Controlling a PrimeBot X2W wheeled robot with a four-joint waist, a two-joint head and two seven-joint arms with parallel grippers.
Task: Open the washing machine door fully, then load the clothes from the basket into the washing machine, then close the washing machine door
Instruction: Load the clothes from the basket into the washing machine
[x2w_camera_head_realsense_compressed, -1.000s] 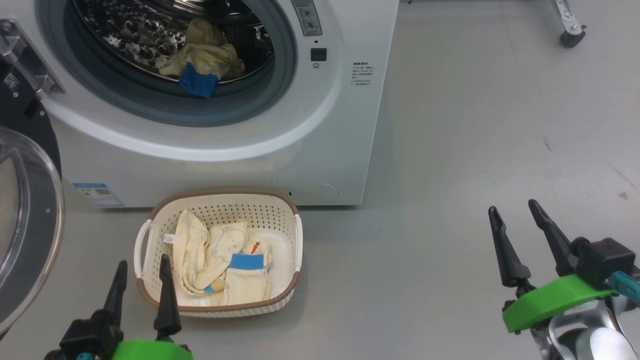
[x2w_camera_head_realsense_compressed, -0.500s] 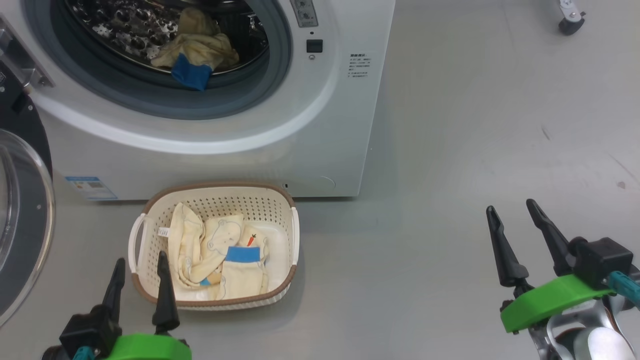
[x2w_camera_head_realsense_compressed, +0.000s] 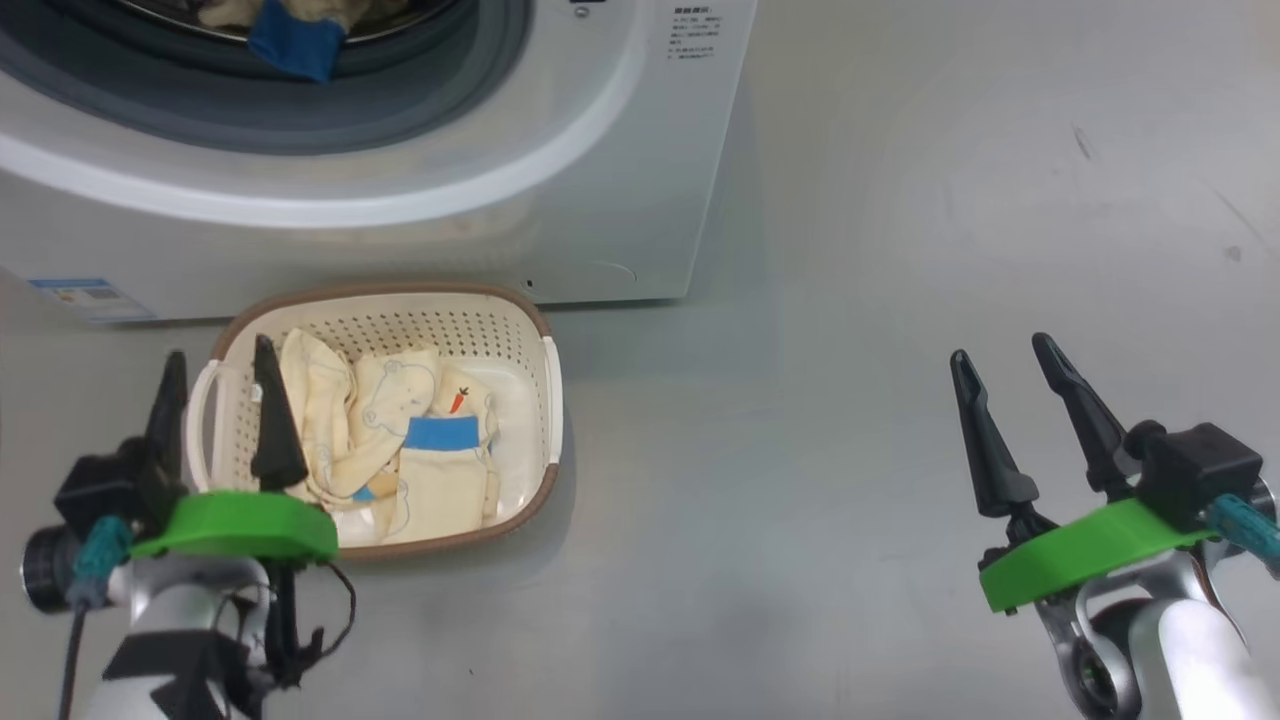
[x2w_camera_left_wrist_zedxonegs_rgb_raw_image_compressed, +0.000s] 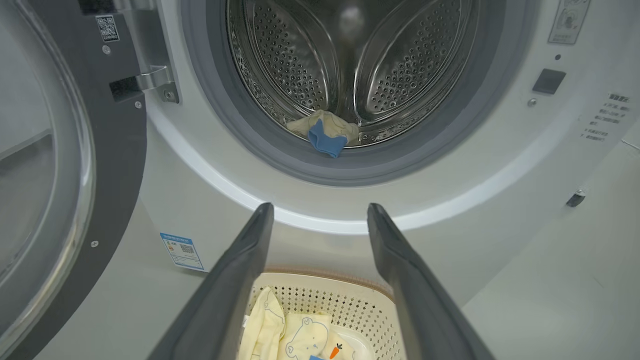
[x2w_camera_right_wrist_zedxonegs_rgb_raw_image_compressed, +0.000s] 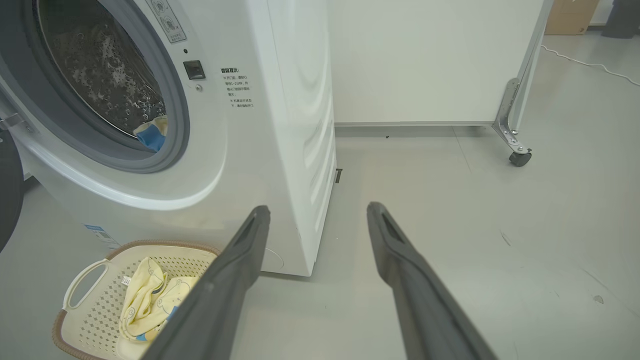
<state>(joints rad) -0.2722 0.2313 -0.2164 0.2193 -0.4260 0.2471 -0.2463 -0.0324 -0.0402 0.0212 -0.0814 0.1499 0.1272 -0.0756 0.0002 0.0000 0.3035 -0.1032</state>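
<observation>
Far left, the round glass washing machine door (x2w_camera_left_wrist_zedxonegs_rgb_raw_image_compressed: 120, 165) with glossy black rim stands swung wide. The left gripper (x2w_camera_head_realsense_compressed: 218, 348), fingers spread and empty, hovers over the left end of the cream perforated plastic basket (x2w_camera_head_realsense_compressed: 440, 325) on the grey floor (x2w_camera_head_realsense_compressed: 850, 400), just before the big white washing machine (x2w_camera_head_realsense_compressed: 600, 150). Cream-yellow cloth clothes (x2w_camera_head_realsense_compressed: 400, 450) lie inside. Far right, the right gripper (x2w_camera_head_realsense_compressed: 1000, 347) gapes empty.

Drum mouth (x2w_camera_left_wrist_zedxonegs_rgb_raw_image_compressed: 400, 75) unblocked (one garment (x2w_camera_left_wrist_zedxonegs_rgb_raw_image_compressed: 325, 136) low inside), door (x2w_camera_left_wrist_zedxonegs_rgb_raw_image_compressed: 115, 190) standing wide at left, basket (x2w_camera_head_realsense_compressed: 380, 292) open-topped below, broad floor (x2w_camera_head_realsense_compressed: 850, 450) rightward.
</observation>
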